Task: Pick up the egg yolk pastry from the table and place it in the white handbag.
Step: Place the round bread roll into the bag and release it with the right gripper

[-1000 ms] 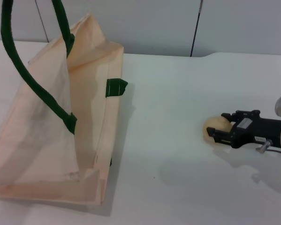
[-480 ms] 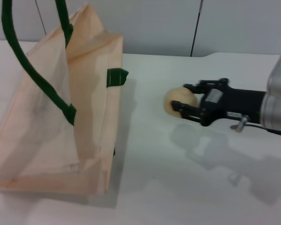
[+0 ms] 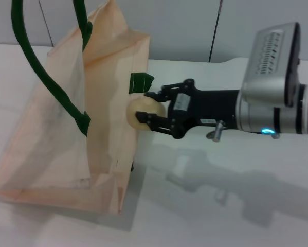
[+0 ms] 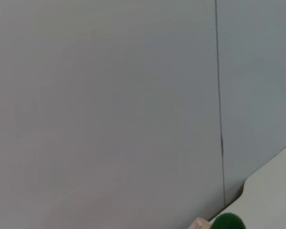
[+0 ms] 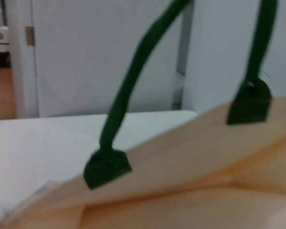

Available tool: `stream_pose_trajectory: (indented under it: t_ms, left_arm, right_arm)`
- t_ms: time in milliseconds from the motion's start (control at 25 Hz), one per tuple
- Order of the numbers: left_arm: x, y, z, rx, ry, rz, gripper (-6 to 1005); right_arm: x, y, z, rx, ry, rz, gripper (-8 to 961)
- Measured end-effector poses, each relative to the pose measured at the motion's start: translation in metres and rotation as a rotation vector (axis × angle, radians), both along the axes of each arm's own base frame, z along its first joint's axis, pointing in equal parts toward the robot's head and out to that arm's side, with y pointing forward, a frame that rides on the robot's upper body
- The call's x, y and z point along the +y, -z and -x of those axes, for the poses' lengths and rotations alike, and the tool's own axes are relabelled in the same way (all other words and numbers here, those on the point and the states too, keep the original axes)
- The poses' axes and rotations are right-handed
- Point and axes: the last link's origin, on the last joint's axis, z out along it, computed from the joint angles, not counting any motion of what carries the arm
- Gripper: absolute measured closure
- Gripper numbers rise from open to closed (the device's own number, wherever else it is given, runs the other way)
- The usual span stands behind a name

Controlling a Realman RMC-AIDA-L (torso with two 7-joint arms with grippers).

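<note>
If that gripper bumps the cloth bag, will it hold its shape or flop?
Probably flop: the white handbag is thin fabric, its walls creased and leaning. It looks light, so the right gripper holding the egg yolk pastry might shove it along the table.

We see a pale peach bag [image 3: 61,134] with dark green rope handles [image 3: 38,67] and a green tab [image 3: 141,82]. The pastry [image 3: 143,111] is pale yellow-tan, the right end effector [image 3: 152,109] black on a silver arm [image 3: 272,82], the worktop [image 3: 205,216] plain white.
</note>
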Motion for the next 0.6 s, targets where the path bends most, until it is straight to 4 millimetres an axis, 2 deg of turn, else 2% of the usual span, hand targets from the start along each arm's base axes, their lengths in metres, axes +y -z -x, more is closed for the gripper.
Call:
stream_pose_trajectory:
  t_ms: [440, 600]
  left_arm:
    - [0.001, 0.004, -0.005, 0.004, 0.014, 0.014, 882]
    - [0.003, 0.011, -0.01, 0.015, 0.025, 0.034, 881]
  right_arm:
    - [0.003, 0.017, 0.026, 0.009, -0.11, 0.04, 587]
    - [0.01, 0.026, 0.03, -0.006, -0.127, 0.043, 587]
